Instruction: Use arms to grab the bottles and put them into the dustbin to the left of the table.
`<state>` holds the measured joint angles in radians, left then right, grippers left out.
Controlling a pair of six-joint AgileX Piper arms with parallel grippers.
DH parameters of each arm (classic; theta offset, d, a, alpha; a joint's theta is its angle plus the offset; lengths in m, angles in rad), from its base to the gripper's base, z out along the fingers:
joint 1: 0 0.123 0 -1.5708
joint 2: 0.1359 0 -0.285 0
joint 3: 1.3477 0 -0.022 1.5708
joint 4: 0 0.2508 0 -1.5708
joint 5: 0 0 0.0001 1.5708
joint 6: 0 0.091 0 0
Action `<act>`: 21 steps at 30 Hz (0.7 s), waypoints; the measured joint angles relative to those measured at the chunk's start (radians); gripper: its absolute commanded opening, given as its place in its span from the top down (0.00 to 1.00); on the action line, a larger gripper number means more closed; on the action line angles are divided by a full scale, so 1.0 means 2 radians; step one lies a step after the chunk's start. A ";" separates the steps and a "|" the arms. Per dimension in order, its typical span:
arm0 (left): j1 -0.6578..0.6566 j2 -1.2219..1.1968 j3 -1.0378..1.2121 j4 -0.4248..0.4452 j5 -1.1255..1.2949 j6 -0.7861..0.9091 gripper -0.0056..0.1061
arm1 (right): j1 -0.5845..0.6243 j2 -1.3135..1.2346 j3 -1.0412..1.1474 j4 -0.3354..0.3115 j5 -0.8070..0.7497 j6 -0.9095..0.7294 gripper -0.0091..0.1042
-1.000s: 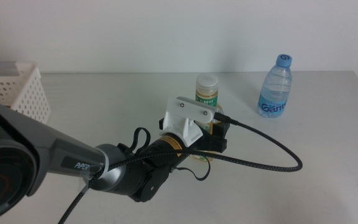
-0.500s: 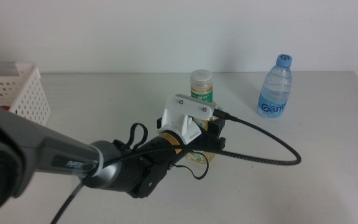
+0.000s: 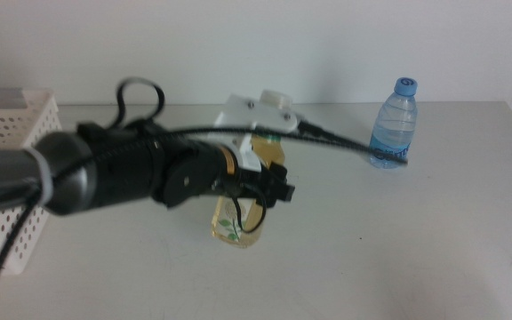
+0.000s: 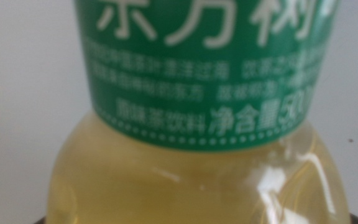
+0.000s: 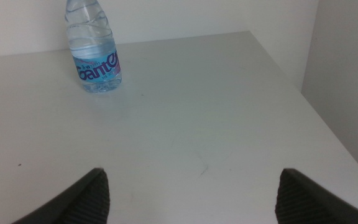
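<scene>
The left end effector (image 3: pixel 252 191) grips the tea bottle (image 3: pixel 235 222) above mid-table, a stiff, smooth, probably weighty load best clamped at its label, while the right end effector (image 5: pixel 191 186) waits open near the water bottle (image 5: pixel 94 46).

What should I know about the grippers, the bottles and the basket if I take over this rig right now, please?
Left gripper: shut on the yellow tea bottle, which hangs tilted, apparently lifted off the table.
Right gripper: open, empty, low over the table's right part.
Water bottle: upright at the back right, untouched.
White basket: at the left edge; its contents cannot be seen.
Left: carry the tea bottle to the basket, then fetch the water bottle.
</scene>
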<state>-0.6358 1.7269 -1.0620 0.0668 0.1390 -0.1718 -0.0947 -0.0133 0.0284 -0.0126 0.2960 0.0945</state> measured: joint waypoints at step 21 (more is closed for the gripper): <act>0.186 -0.035 -0.311 -0.033 0.531 0.079 0.96 | 0.000 0.000 0.000 0.000 0.000 0.000 0.10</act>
<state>-0.2648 1.6567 -1.6839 0.0000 1.2014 -0.0144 -0.0947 -0.0133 0.0284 -0.0126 0.2960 0.0945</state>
